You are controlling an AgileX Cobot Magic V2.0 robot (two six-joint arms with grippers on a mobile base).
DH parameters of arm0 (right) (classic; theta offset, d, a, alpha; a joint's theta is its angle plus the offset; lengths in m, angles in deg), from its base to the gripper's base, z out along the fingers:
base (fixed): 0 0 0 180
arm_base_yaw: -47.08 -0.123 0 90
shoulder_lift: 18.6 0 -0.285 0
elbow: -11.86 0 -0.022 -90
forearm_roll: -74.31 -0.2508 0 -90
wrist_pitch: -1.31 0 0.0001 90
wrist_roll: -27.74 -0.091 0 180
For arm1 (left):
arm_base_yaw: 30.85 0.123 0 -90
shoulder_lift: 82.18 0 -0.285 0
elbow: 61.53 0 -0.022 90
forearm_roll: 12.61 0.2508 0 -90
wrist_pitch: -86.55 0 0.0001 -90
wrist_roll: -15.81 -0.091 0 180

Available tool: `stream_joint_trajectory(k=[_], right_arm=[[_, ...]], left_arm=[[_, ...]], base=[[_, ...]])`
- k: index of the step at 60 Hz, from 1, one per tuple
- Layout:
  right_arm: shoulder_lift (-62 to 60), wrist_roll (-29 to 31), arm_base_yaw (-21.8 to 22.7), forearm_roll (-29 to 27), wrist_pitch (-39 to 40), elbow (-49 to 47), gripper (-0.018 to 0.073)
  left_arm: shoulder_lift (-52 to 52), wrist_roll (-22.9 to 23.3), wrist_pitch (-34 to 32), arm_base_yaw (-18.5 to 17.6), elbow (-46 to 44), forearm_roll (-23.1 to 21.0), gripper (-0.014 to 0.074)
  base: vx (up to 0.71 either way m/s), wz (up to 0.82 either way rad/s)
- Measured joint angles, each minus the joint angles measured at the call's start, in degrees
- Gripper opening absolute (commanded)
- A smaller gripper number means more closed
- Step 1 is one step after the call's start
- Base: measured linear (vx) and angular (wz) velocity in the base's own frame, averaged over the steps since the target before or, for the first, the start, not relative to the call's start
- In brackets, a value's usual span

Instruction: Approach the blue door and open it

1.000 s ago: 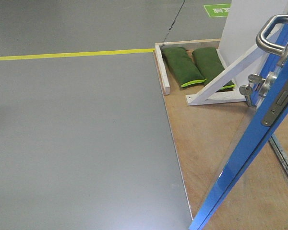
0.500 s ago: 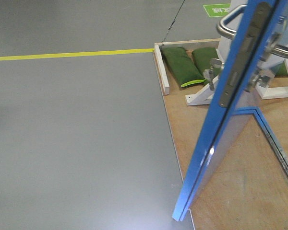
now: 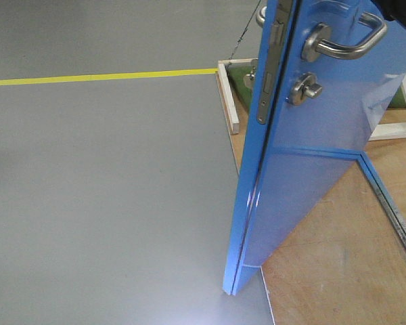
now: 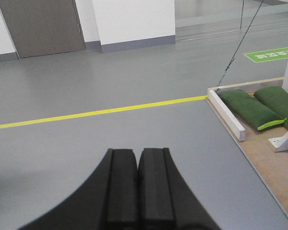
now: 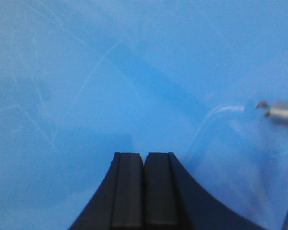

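The front view shows the blue door (image 3: 311, 169) standing ajar, its narrow edge turned toward the camera and its bottom corner hanging out past the plywood platform (image 3: 338, 271) over the grey floor (image 3: 108, 203). The lever handle (image 3: 342, 40), the thumb-turn (image 3: 303, 88) below it and the latch plate (image 3: 271, 68) on the edge show clearly only here. A yellow line (image 3: 101, 76) runs across the floor. The left wrist view faces open floor. The left gripper (image 4: 139, 187) has its pads pressed together with nothing between them, and two green sandbags (image 4: 249, 109) lie whole behind a white batten (image 4: 226, 114). In the right wrist view glossy blue panel fills the frame. The right gripper (image 5: 144, 187) is likewise clenched on nothing and close to the door, and whether it touches cannot be told. A blurred metal piece (image 5: 281, 111) shows at the right.
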State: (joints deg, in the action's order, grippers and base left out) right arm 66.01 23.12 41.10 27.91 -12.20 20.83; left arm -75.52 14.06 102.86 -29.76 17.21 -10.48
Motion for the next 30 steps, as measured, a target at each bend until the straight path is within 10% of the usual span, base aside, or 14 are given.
stream_joint_trajectory(k=[30], right_arm=[[5.42, 0.06, -0.07, 2.6, 3.84, -10.63, 0.0002]], left_arm=[[0.0, 0.0, 0.0, 0.0, 0.0, 0.0, 0.007]], base=[[0.0, 0.0]])
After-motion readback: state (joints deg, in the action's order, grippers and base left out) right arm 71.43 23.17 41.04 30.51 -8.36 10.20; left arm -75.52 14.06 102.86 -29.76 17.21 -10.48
